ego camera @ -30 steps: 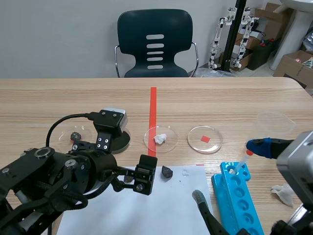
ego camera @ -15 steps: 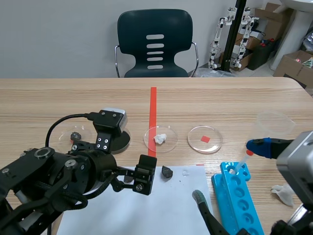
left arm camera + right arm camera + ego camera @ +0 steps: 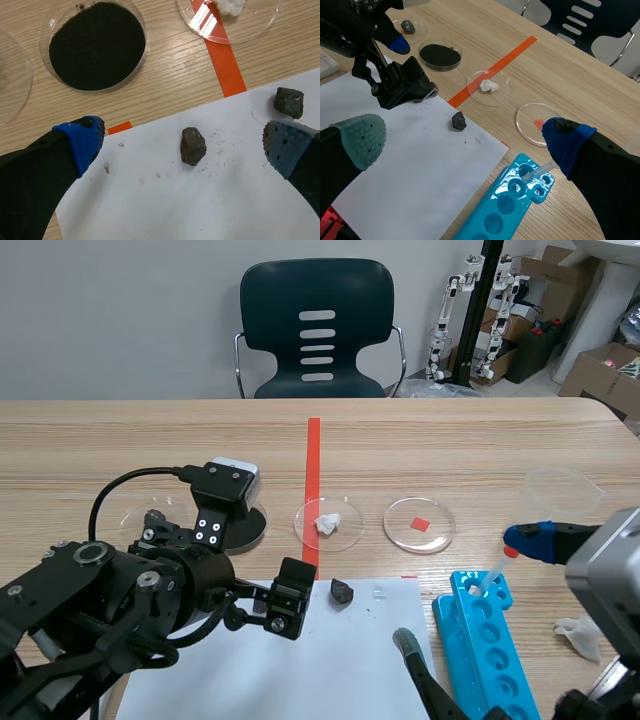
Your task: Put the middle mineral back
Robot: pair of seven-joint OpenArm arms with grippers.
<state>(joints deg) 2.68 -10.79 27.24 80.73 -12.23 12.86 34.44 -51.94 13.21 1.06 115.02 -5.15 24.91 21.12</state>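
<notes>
The left pincer [image 3: 185,145] is open wide and holds nothing. The little brown rock [image 3: 193,146] lies on the white paper [image 3: 165,205] right between its two fingers, touching neither, and a dark rock [image 3: 288,101] sits just ahead of one finger, with a dish of black powder [image 3: 97,46] farther ahead. The right pincer [image 3: 464,137] is wide open too, with nothing in it.

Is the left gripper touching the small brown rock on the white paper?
Apart. Left wrist view: white paper shows between the brown rock and both left gripper fingers.
</notes>
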